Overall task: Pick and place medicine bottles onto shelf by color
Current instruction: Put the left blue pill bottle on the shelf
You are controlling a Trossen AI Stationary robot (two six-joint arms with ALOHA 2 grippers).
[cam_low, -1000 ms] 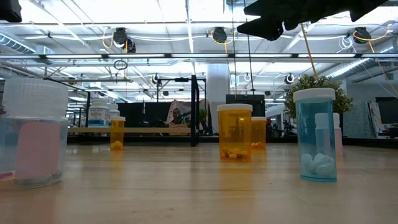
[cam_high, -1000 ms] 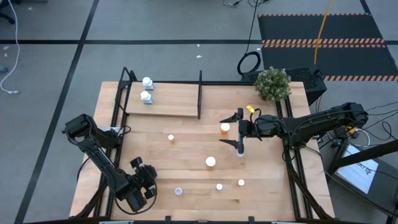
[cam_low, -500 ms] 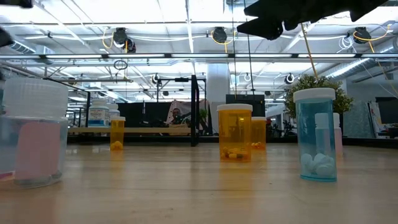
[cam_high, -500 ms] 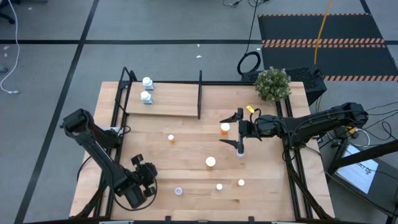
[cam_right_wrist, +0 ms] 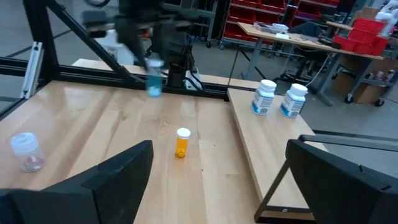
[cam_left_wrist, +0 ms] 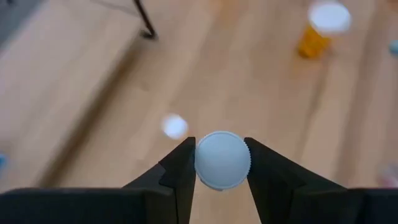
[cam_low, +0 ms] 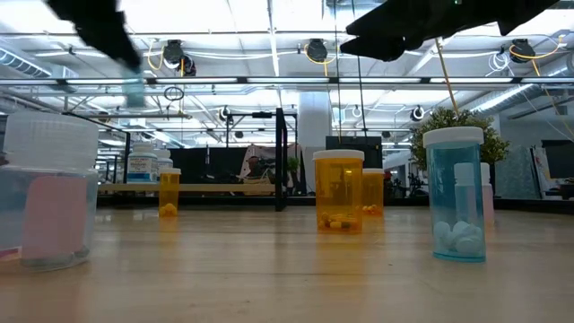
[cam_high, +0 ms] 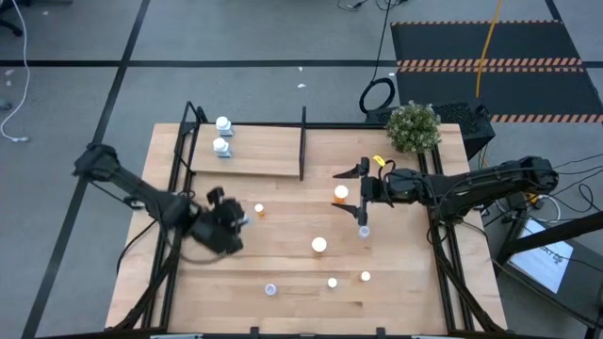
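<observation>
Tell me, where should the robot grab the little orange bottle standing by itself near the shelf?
Probably around the orange bottle body just under its white cap, coming from straight above with fingers on opposite sides: it stands upright, round, with bare table around it.

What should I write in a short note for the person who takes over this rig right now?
Left gripper: shut on a white-capped bottle, carried above the table's left-centre.
Right gripper: open, hovering beside an orange bottle.
Done: two white bottles stand on the shelf, left of its divider.
Left: small orange bottle, and several more bottles loose on the table, still unsorted.
</observation>
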